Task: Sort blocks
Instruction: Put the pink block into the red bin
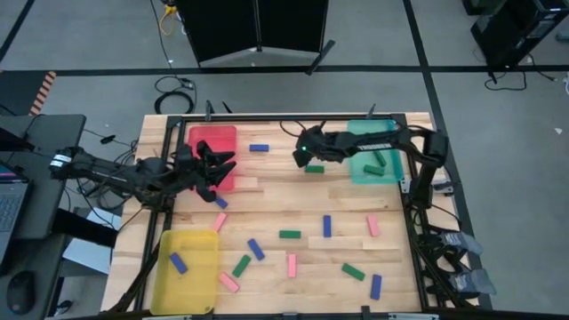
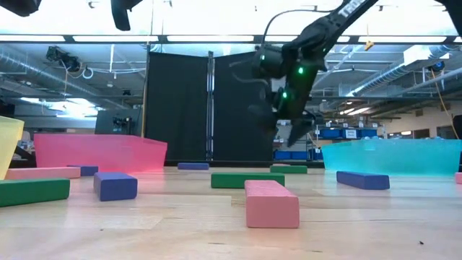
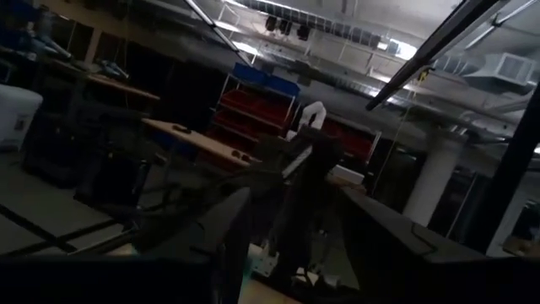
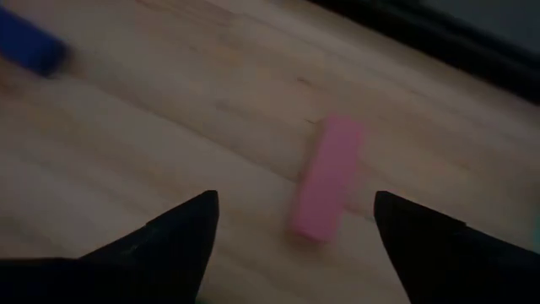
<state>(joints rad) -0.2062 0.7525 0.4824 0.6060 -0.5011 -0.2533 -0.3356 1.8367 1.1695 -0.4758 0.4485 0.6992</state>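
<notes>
Wooden table | right hand open (empty) above pink block | left hand unclear

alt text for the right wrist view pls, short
The right gripper, jaws open and empty, hangs over bare wooden table with a pink block lying flat ahead between its fingertips. A blue block lies off to one side.

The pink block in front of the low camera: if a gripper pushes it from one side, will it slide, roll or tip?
The pink block would probably slide, not roll: it is a flat-faced bar with square edges. Tipping seems unlikely, since it lies low on its broad face on the wooden table. It looks rigid, so it should hold its shape.
</notes>
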